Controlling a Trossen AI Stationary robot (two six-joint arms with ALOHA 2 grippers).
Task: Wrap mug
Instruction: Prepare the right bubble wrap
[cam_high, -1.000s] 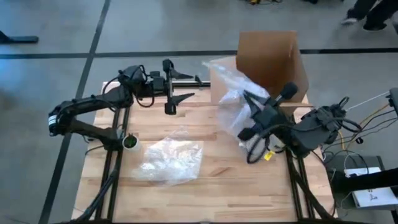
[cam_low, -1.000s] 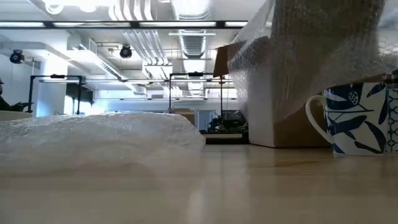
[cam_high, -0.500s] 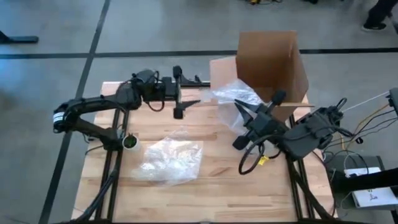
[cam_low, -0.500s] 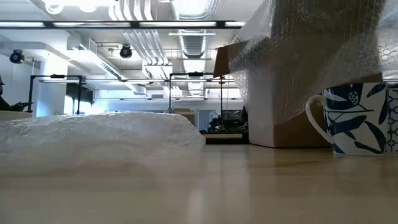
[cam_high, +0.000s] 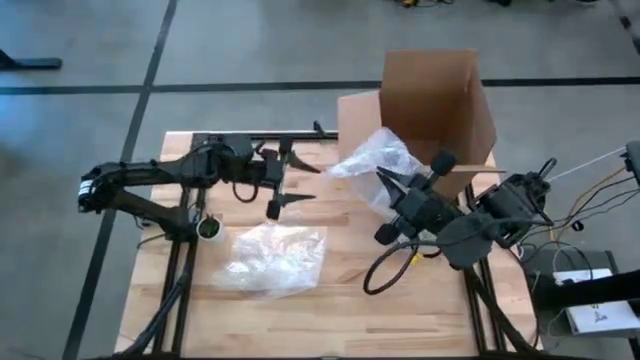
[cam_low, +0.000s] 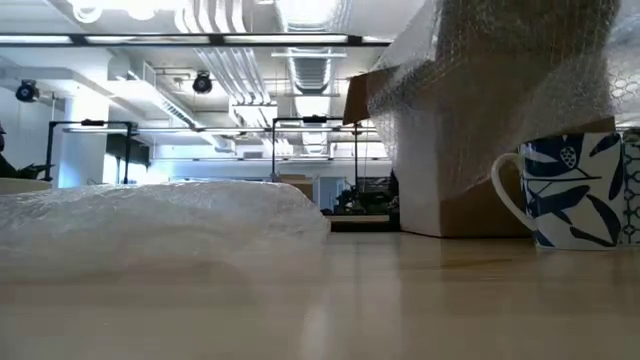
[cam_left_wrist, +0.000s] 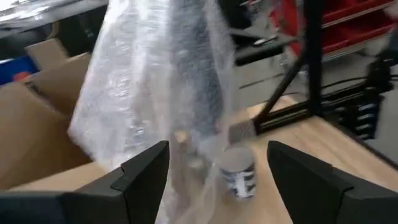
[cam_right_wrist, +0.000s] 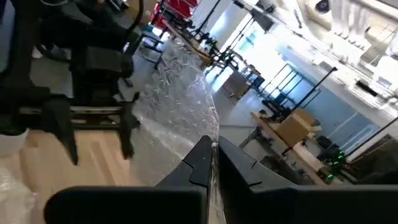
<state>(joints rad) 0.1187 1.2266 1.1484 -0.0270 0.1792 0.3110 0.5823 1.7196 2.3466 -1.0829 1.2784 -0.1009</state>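
A white mug with blue leaves (cam_low: 585, 190) stands upright on the wooden table (cam_high: 340, 295) in front of a cardboard box (cam_high: 432, 100); the high view hides it. A sheet of bubble wrap (cam_high: 370, 152) hangs over it from my right gripper (cam_high: 384, 180), which is shut on the sheet. My left gripper (cam_high: 290, 188) hovers open left of the sheet and faces it. In its wrist view the wrap (cam_left_wrist: 168, 87) and the mug (cam_left_wrist: 239, 175) lie ahead of the open fingers (cam_left_wrist: 146, 168), untouched. My right gripper pinches an edge of the bubble wrap (cam_right_wrist: 211, 147) between its two shut fingers. The sheet is lifted and hangs loose below the hold. Its lower part (cam_low: 470, 130) drapes in front of the box and over the mug's top; whether it touches the mug, I cannot tell.
A second, crumpled sheet of bubble wrap (cam_high: 270, 258) lies on the table's near left part and fills the left of the low view (cam_low: 160, 215). The open cardboard box stands at the far right. Cables hang beside the right arm (cam_high: 500, 215).
My left gripper has moved from the far edge toward the near edge and a little right, closer to the hanging wrap. My right gripper has moved toward the table's left with the sheet, which has gathered into a narrower bunch over the mug.
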